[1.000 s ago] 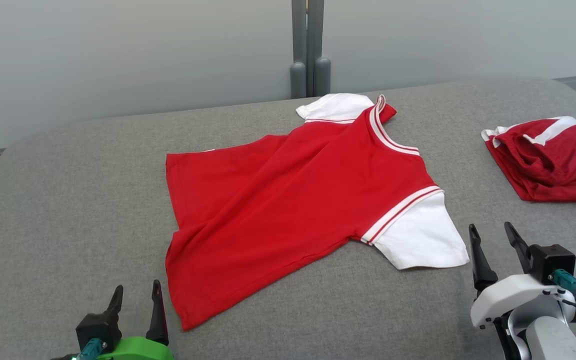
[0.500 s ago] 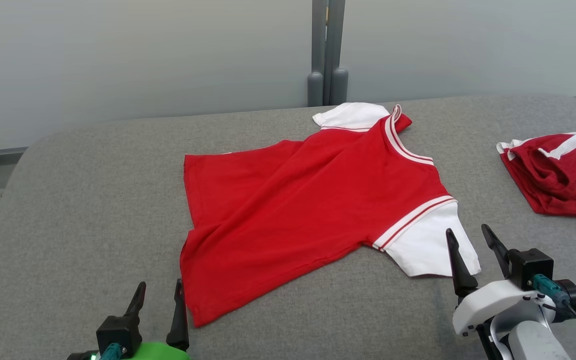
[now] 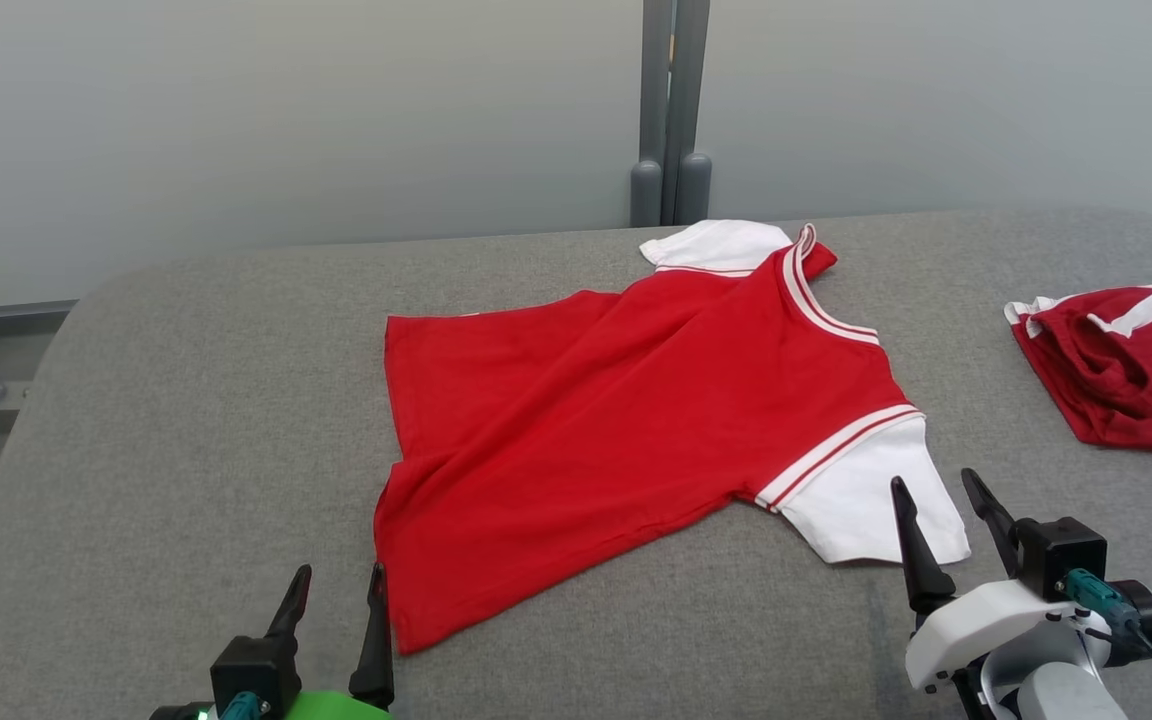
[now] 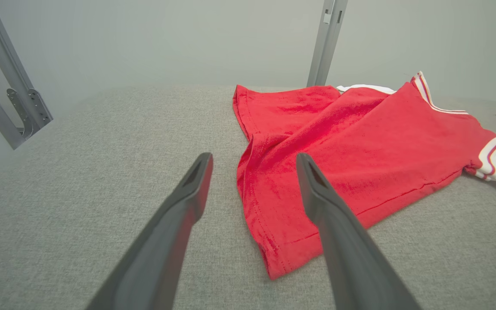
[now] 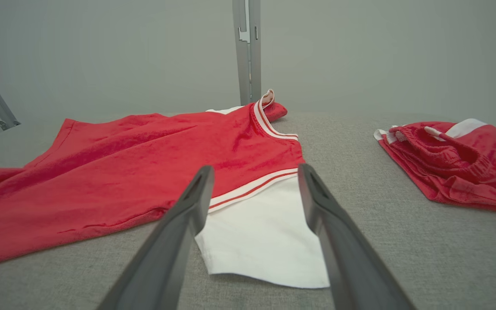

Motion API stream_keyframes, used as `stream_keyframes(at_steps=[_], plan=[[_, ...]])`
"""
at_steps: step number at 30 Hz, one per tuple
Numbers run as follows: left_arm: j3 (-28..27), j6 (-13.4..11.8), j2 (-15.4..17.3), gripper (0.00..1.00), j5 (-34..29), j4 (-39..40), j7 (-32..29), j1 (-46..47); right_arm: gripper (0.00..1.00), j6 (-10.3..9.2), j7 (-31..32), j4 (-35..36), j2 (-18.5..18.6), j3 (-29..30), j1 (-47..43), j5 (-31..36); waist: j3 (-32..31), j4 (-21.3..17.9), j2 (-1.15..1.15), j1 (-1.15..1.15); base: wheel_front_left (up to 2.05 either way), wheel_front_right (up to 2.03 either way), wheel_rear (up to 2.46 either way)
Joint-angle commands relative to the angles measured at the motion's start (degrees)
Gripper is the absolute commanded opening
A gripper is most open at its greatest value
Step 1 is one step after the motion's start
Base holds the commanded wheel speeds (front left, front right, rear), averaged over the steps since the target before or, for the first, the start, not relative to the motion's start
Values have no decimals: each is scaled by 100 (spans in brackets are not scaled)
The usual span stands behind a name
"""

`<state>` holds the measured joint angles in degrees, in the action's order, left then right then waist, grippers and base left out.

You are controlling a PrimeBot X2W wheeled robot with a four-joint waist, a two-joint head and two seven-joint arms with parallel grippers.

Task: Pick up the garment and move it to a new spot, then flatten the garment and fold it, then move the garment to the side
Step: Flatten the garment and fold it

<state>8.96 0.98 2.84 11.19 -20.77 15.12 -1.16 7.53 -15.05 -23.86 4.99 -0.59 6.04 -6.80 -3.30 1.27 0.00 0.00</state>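
A red T-shirt (image 3: 626, 410) with white sleeves and striped trim lies spread out on the grey padded table (image 3: 166, 400), collar toward the far right. My left gripper (image 3: 338, 585) is open just short of the shirt's near hem corner (image 4: 282, 258), empty, and the left wrist view looks along its fingers (image 4: 187, 193) at that hem. My right gripper (image 3: 934, 487) is open and empty, its fingertips at the edge of the near white sleeve (image 5: 261, 237), which lies between the fingers (image 5: 317, 193) in the right wrist view.
A second red and white garment (image 3: 1126, 365) lies bunched at the table's right side, also seen as a crumpled heap (image 5: 446, 159). A grey post (image 3: 671, 110) stands behind the table against a pale wall. A metal bracket (image 4: 11, 99) shows at the left.
The head camera has shifted, so the whole scene sits lower and further right. Both grippers stay open; the right one now stands closer to the white sleeve.
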Motion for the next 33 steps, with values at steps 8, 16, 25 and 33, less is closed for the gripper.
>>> stream_keyframes(at_steps=[8, 16, 25, 33], plan=[[-281, -13, 14, 100, -103, 52, 1, -140, 100, -9, -15, 17, -29, 86, -122, 34, -21, 25, 0, 0, 0, 0, 0], [-414, 20, 14, 100, -116, 49, 1, -60, 100, -9, -15, -6, -41, 96, -57, 22, -8, 71, 0, 0, 0, 0, 0], [-363, 49, 13, 100, -1, -70, 0, 67, 100, -9, -16, -89, -26, 154, 0, 3, 85, 33, 0, 0, 0, 0, 0], [49, 203, 13, 100, 334, -464, 0, 185, 100, -9, -16, -197, 11, 151, 40, 1, 390, -91, 0, 0, 0, 0, 0]])
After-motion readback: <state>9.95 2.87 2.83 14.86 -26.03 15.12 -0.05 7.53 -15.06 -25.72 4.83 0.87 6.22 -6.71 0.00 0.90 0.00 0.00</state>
